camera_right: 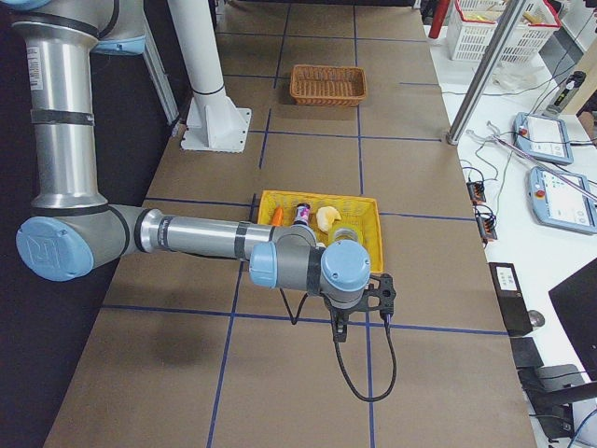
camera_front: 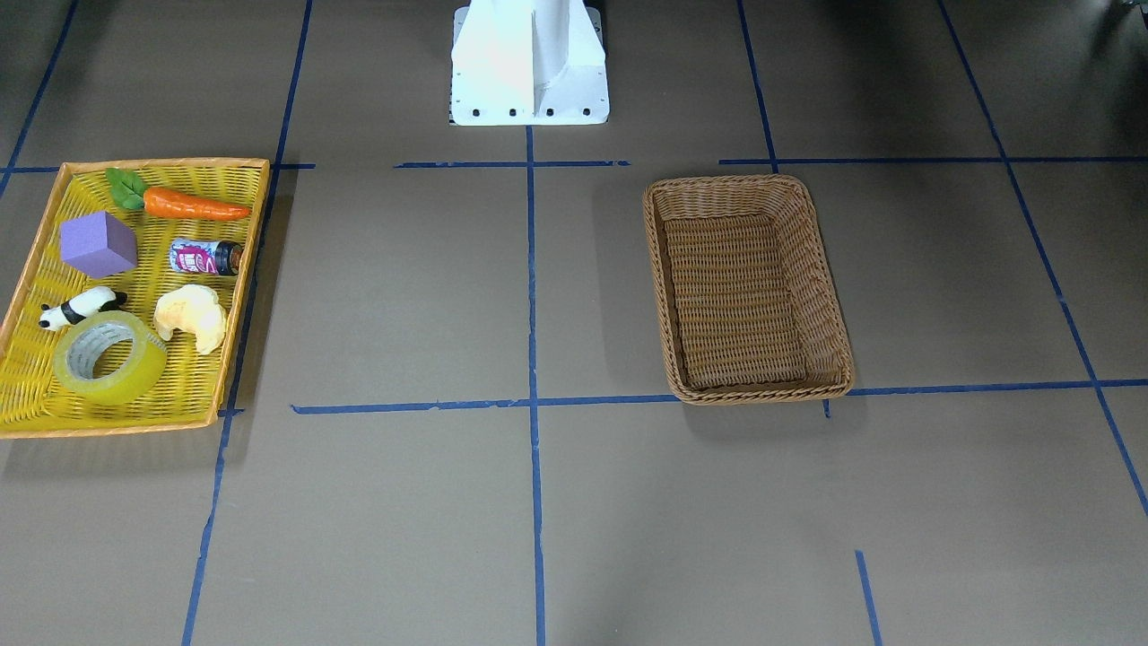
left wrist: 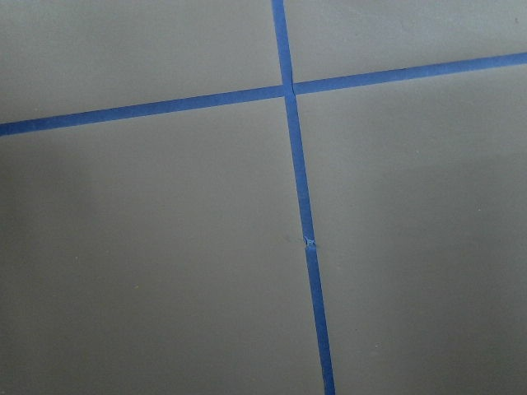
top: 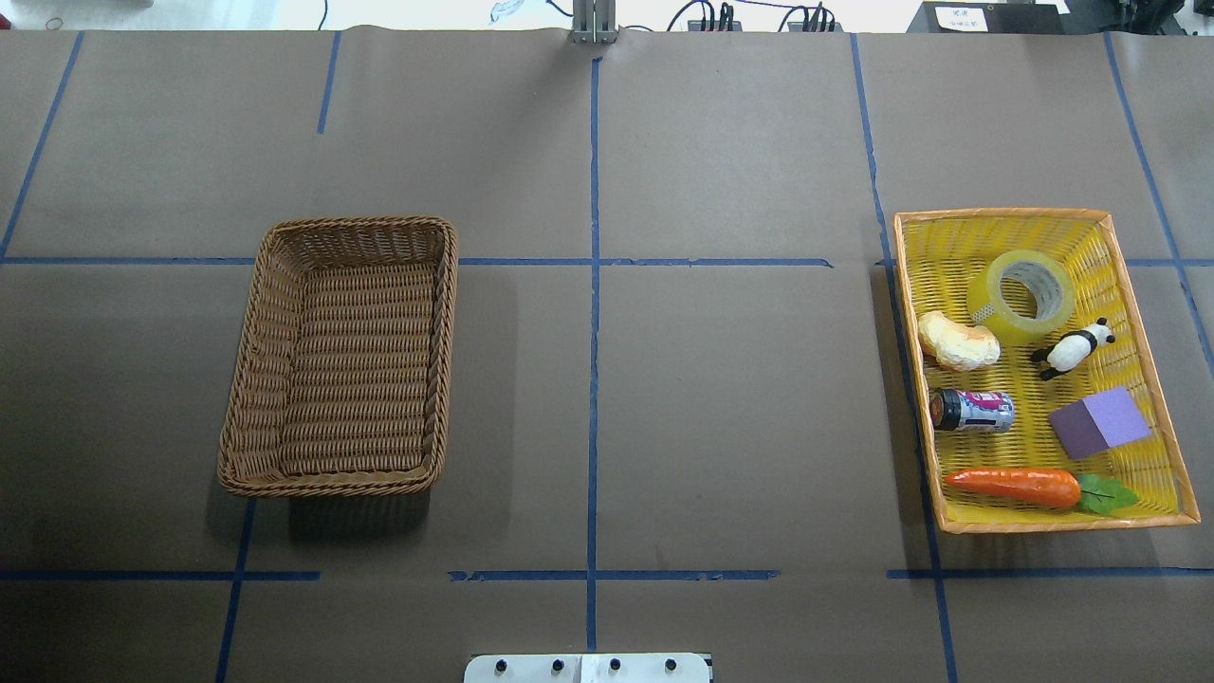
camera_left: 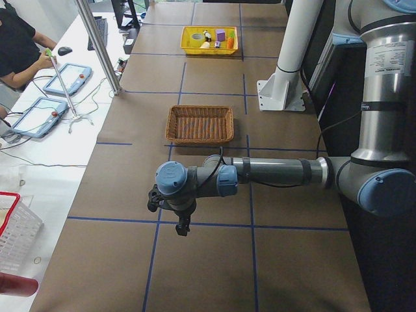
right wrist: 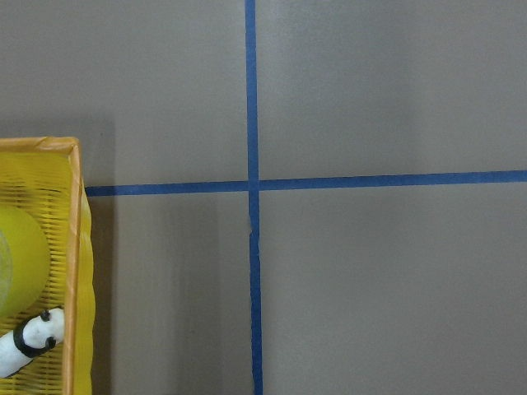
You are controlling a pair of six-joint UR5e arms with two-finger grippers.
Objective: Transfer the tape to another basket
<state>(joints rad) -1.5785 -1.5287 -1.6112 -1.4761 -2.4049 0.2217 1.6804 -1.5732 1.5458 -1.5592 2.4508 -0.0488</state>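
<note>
The tape (camera_front: 134, 381) lies flat in the yellow tray (camera_front: 161, 164), at the corner farthest from the robot, beside a panda figure (camera_front: 81, 308) and a croissant toy (camera_front: 193, 316). It also shows in the overhead view (top: 1003, 323) and at the left edge of the right wrist view (right wrist: 16, 259). The brown wicker basket (camera_front: 744, 184) stands empty on the robot's left half (top: 356, 228). My left gripper (camera_left: 181, 224) hangs over bare table beyond the basket's end. My right gripper (camera_right: 340, 327) hangs just outside the tray. Both are open.
The tray (top: 1005, 214) also holds a carrot (top: 1015, 486), a purple block (top: 1100, 424) and a small can (top: 977, 411). The white robot base (camera_front: 529, 63) stands at the table's middle edge. Blue tape lines (top: 594, 285) cross the brown table. An operator (camera_left: 16, 45) sits at a side desk.
</note>
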